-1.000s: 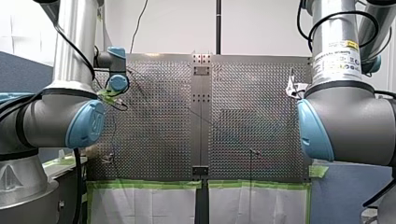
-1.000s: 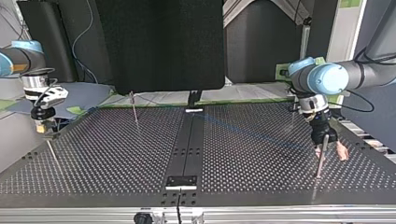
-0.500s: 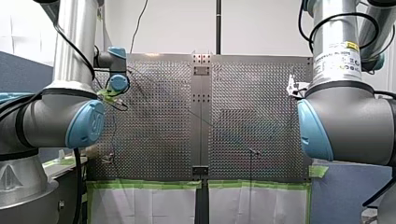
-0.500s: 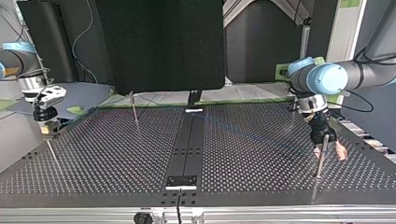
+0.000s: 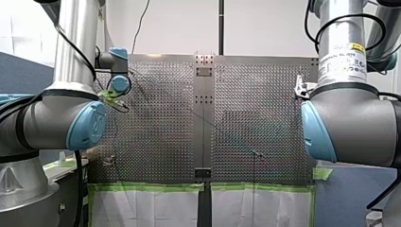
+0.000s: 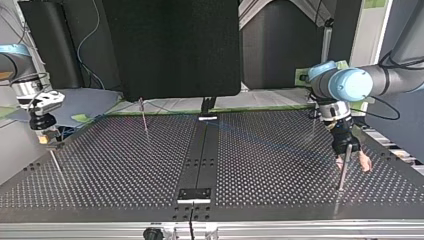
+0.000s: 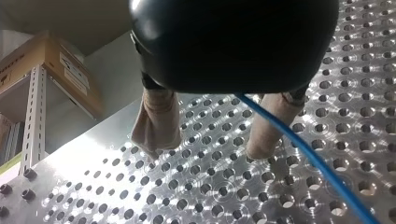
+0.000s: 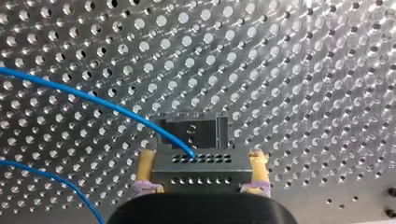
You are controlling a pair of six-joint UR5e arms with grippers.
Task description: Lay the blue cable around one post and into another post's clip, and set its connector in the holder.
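In the right wrist view my right gripper (image 8: 201, 157) is shut with its yellow pads on the dark grey connector (image 8: 201, 171). The blue cable (image 8: 93, 99) runs into the connector's top. A dark slotted block (image 8: 191, 127) stands on the plate just ahead of it. In the left wrist view my left gripper (image 7: 205, 151) is open, beige fingers (image 7: 156, 119) apart just above the plate. The blue cable (image 7: 322, 165) comes out from under its body and passes one finger. In the top view my left gripper (image 6: 354, 162) hangs beside a thin post (image 6: 341, 175), and my right gripper (image 6: 44, 138) is at the far left.
More thin posts stand on the perforated table (image 6: 125, 170): one at the back (image 6: 144, 119) and one near the left edge (image 6: 55, 164). A black rail (image 6: 199, 155) runs down the middle. In the front view both arms' big elbows (image 5: 80, 123) fill the sides.
My right gripper with the connector has shifted a little toward the top view's left edge and sunk slightly. My left arm has stayed in place.
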